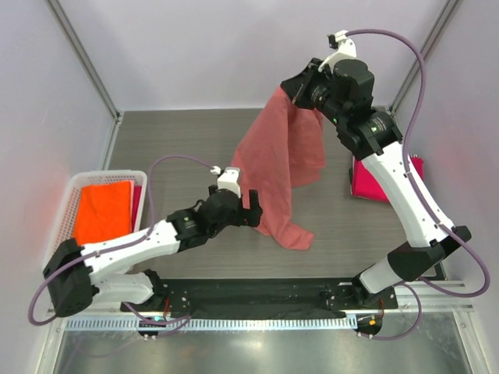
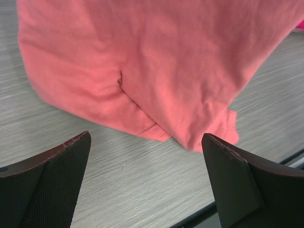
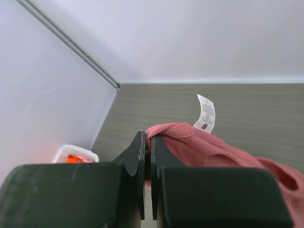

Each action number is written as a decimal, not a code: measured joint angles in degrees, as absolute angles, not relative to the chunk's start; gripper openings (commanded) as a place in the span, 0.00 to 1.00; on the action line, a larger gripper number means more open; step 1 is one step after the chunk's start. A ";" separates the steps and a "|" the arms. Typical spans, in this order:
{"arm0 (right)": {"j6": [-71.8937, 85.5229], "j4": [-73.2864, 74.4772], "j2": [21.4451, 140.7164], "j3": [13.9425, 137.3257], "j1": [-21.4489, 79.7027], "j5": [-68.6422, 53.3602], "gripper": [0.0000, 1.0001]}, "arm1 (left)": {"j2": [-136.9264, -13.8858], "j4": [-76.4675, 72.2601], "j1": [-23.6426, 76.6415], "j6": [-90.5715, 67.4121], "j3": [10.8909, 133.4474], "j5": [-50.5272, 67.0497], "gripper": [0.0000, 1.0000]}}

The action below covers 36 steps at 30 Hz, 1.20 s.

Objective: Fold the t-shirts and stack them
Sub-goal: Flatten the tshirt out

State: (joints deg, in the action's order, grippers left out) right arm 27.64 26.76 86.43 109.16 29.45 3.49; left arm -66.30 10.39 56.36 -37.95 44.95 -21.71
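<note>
Bright orange t-shirt point(image 1: 103, 210) is lying flat in the white basket point(image 1: 101, 174), well left of both grippers. Left gripper point(image 1: 253, 212) is holding its fingers wide apart and empty. The salmon-pink t-shirt point(image 1: 277, 167) is hanging just ahead of its fingertips, lower end resting on the table point(image 1: 179, 140). Right gripper point(image 1: 290, 92) is pinching that shirt's top edge between narrow fingers, beside the label point(image 3: 205, 112). Magenta t-shirt point(image 1: 368, 185) is lying below the right arm.
</note>
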 measured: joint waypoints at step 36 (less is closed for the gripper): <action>30.48 35.70 79.55 97.84 8.23 12.93 0.01 | -78.32 40.93 59.31 -33.93 71.94 -28.23 0.00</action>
State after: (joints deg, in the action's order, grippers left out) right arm 30.48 35.70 79.55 97.84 8.23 12.93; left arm -78.32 40.93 59.31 -33.93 71.94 -28.23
